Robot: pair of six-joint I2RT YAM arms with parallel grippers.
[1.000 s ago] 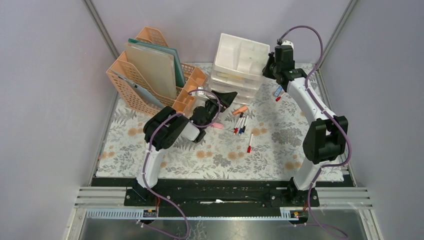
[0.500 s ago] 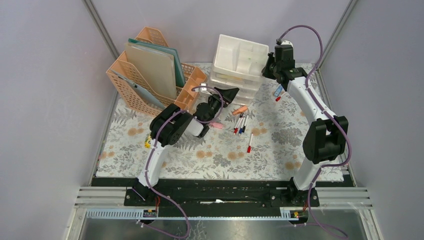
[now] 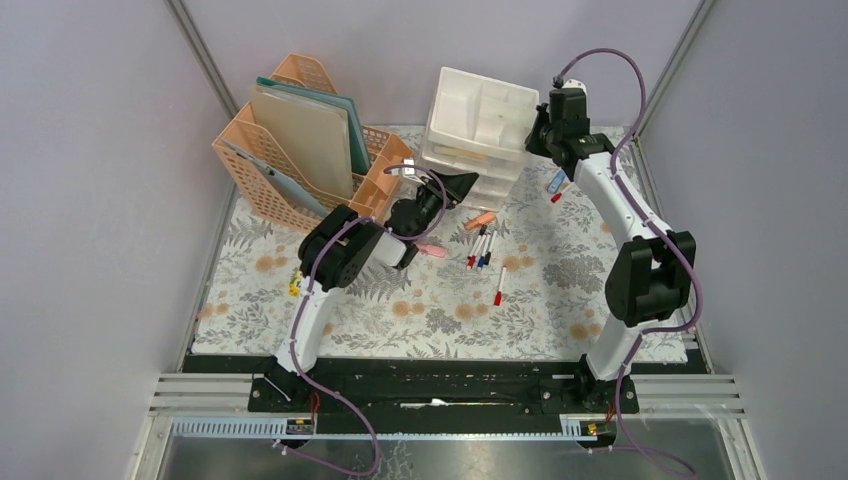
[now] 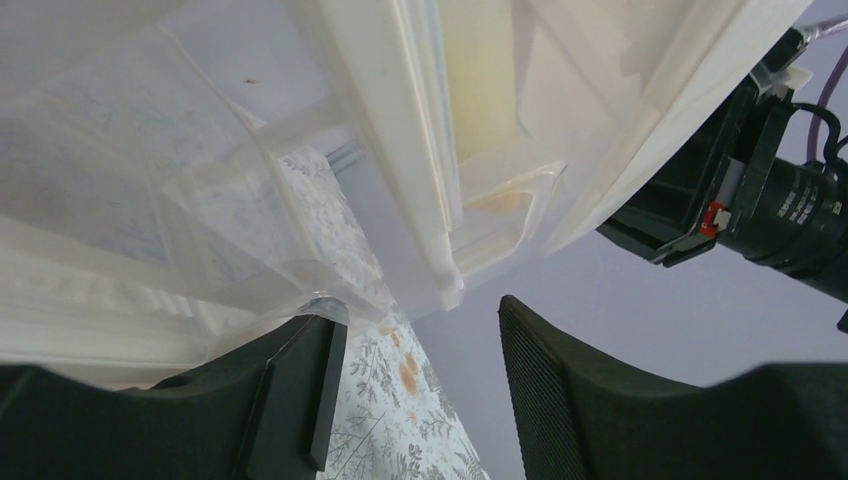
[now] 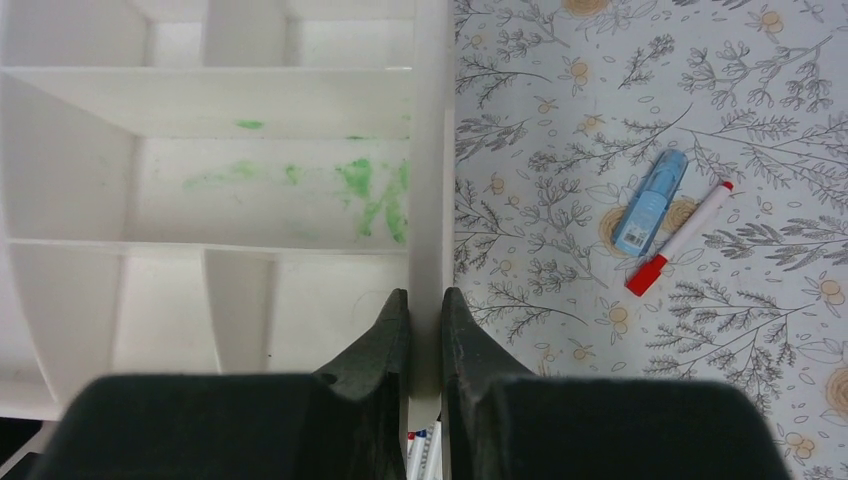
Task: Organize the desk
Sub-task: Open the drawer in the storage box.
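The desk [image 3: 560,290] is covered with a pale leaf-and-flower cloth. A white drawer unit [image 3: 480,125] stands at its back. My right gripper [image 3: 540,125] is shut on the right rim of the unit's top tray; in the right wrist view the gripper [image 5: 424,295] pinches the white tray wall [image 5: 430,150]. My left gripper [image 3: 455,190] is at the unit's lower front left. In the left wrist view this gripper [image 4: 418,320] is open, with cloth and wall showing in the gap. A clear drawer corner [image 4: 320,300] rests against the left finger.
A peach file rack [image 3: 300,150] with folders stands at the back left. Several pens [image 3: 482,247], an orange marker [image 3: 480,220], a pink item [image 3: 436,252] and a red-capped pen [image 3: 499,285] lie mid-desk. A blue correction tape [image 5: 650,203] and red marker [image 5: 680,237] lie right of the unit.
My left gripper has moved back towards the drawer unit's front and its jaws have narrowed. The right arm has kept its grip and place.
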